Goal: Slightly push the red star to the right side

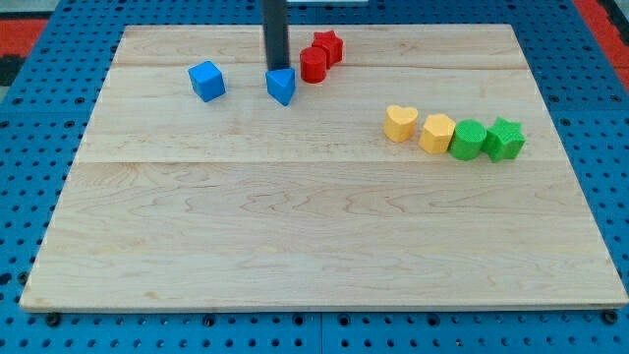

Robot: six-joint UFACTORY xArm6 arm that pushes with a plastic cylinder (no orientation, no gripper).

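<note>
One camera view, and here is the wooden board (324, 256); the red star (328, 46) sits near the view's top, a little right of centre, with a red cylinder-like block (314, 65) touching it on its lower left; my tip (277, 70) comes down just behind the blue block (281, 86), to the view's left of the red pair and near them but apart; another blue cube (206, 81) lies further left; over on the view's right a row runs yellow heart (399, 123), a second yellow block (437, 133), a green block (468, 139) and a green star (505, 139), each touching the next.

There is no gripper here, just a plain rod, so nothing to open or close; the star looks small, light and rigid, likely to slide easily and to spin if struck off-centre; I judge the contact belongs on its left face, square on; the red cylinder stands partly in that path, so a gentle nudge is what the job calls for.
</note>
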